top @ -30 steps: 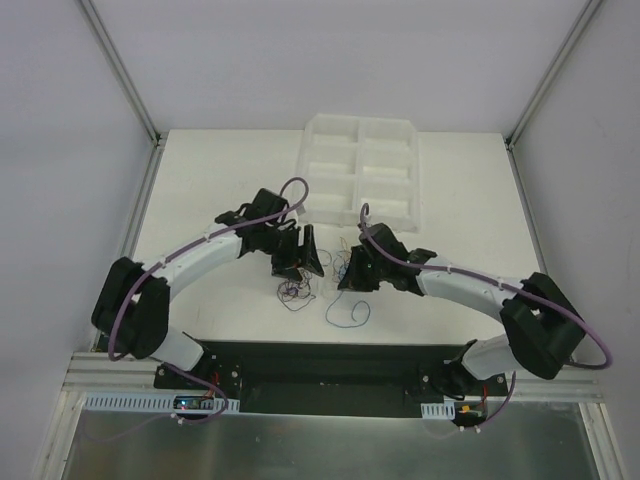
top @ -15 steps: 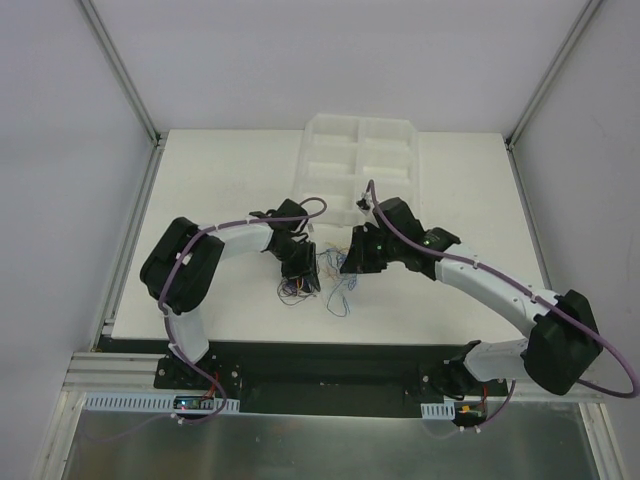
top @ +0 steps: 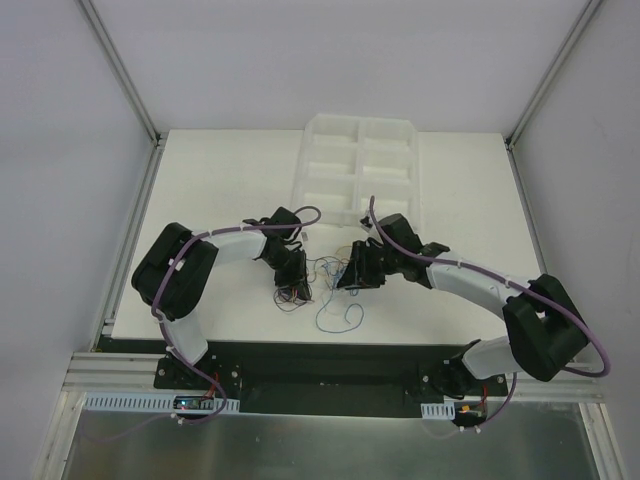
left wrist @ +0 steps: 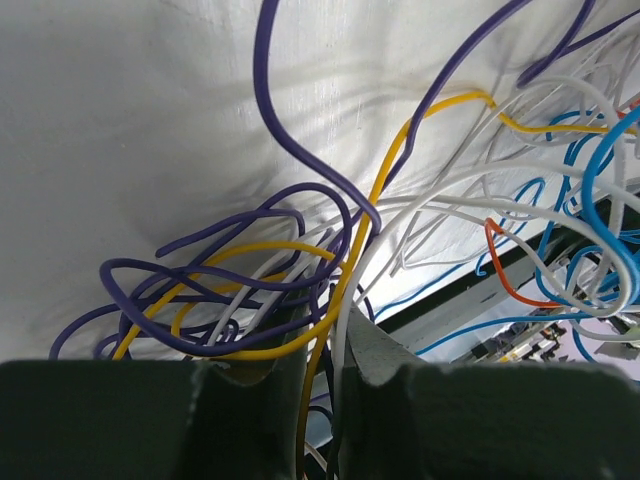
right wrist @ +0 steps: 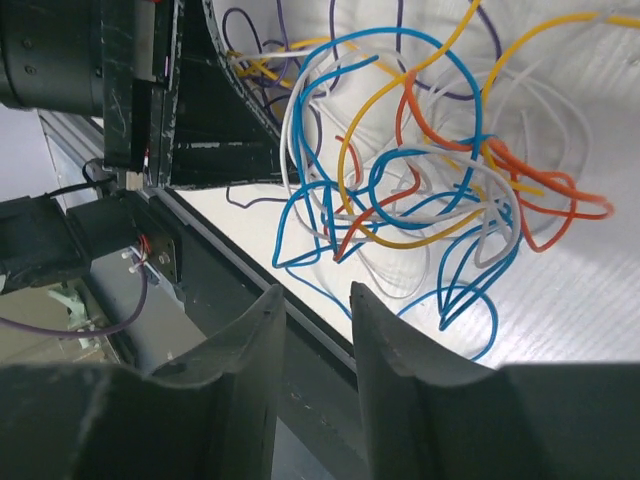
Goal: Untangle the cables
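Note:
The cables [top: 326, 272] form a thin curly tangle on the white table between my two grippers, and a blue loop [top: 340, 318] trails toward the near edge. My left gripper [top: 296, 287] is down on the tangle's left side. In its wrist view the left gripper [left wrist: 325, 345] is shut on a yellow strand [left wrist: 375, 205] and a white strand, with purple loops [left wrist: 200, 290] just ahead. My right gripper [top: 349, 276] is at the tangle's right side. Its wrist view shows the right gripper [right wrist: 315, 295] open and holding nothing, with blue [right wrist: 400, 45], orange [right wrist: 520, 165] and yellow [right wrist: 400, 240] strands beyond the tips.
A white compartment tray [top: 360, 170] lies at the back of the table, just behind both wrists. The table's near edge and a black base rail [top: 320, 365] run close below the blue loop. Grey walls and metal posts bound the sides.
My left gripper has come down onto the tangle and shut on strands. My right gripper has opened from shut, and the blue loop lies spread toward the near edge.

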{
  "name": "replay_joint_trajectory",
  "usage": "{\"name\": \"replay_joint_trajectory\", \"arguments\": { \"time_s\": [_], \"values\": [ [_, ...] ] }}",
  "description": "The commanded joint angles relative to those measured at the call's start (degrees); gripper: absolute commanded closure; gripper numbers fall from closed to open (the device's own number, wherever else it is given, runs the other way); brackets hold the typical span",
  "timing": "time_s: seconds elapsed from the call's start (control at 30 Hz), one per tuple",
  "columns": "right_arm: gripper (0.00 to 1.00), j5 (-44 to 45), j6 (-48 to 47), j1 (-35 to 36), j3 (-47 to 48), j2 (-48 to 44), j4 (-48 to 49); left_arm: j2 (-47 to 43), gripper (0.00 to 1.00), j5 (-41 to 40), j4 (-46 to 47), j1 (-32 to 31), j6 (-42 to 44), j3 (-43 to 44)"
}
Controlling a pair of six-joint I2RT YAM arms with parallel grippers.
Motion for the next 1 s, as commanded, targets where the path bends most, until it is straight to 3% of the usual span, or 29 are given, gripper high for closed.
{"name": "replay_joint_trajectory", "arguments": {
  "time_s": [0.0, 0.4, 0.57, 0.77, 0.97],
  "values": [
    [0.64, -3.4, 1.7, 2.3, -2.0, -0.5, 6.6, -1.5, 0.87, 0.4, -0.5, 0.0, 0.7, -0.4],
    [0.64, 1.1, 14.2, 6.0, -7.5, 8.2, 24.4, 0.2, 0.87, 2.7, 0.7, 0.0, -2.8, 2.4],
    [0.64, 1.7, 16.6, 6.8, -6.3, 12.1, 27.6, 0.0, 0.86, 3.1, 0.8, 0.0, -3.8, 1.8],
    [0.76, 2.4, 16.0, 7.0, -5.6, 12.0, 27.7, -0.2, 0.86, 2.4, 1.3, -0.1, -4.3, 1.3],
    [0.68, 3.3, 16.7, 7.4, -5.6, 13.2, 29.3, -0.8, 0.86, 3.3, 3.6, -0.1, -6.1, -0.6]
  ]
}}
